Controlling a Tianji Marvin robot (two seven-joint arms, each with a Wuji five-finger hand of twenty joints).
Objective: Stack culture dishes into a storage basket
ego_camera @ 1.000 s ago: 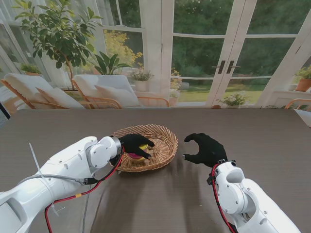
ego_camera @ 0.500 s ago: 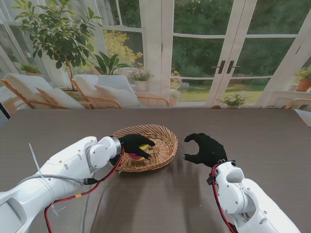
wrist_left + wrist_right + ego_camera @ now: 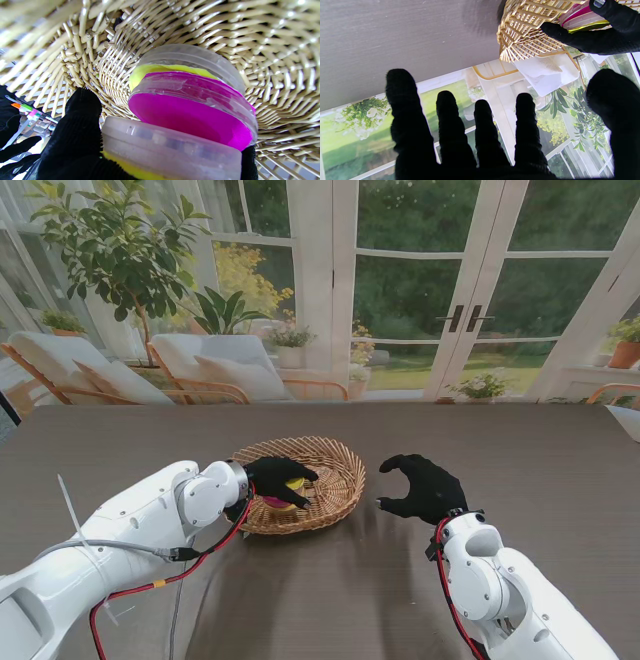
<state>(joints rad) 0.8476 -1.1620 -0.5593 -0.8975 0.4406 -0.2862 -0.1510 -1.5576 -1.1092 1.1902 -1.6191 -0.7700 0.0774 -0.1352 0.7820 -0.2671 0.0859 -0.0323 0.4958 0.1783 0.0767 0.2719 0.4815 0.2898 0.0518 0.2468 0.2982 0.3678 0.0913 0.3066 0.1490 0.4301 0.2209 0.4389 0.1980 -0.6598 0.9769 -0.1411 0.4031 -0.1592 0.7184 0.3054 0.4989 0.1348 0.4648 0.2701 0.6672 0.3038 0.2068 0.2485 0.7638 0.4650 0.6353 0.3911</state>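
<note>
Over the wicker basket (image 3: 305, 480), the left hand (image 3: 278, 480) grips a culture dish while the right hand (image 3: 425, 488) hangs free beside it.

Seen from the left wrist, black-gloved fingers (image 3: 77, 130) are closed round a clear lidded dish with a yellow base (image 3: 170, 155), held just on top of a magenta-filled dish (image 3: 192, 117), which itself sits on a yellow-filled dish (image 3: 162, 68) on the woven floor of the basket. From the stand view the basket rests on the dark table (image 3: 500, 450), left of centre, with the left hand reaching in over its left rim. The right hand hovers just right of the basket, fingers spread and lightly curled, holding nothing and not touching the wicker.
</note>
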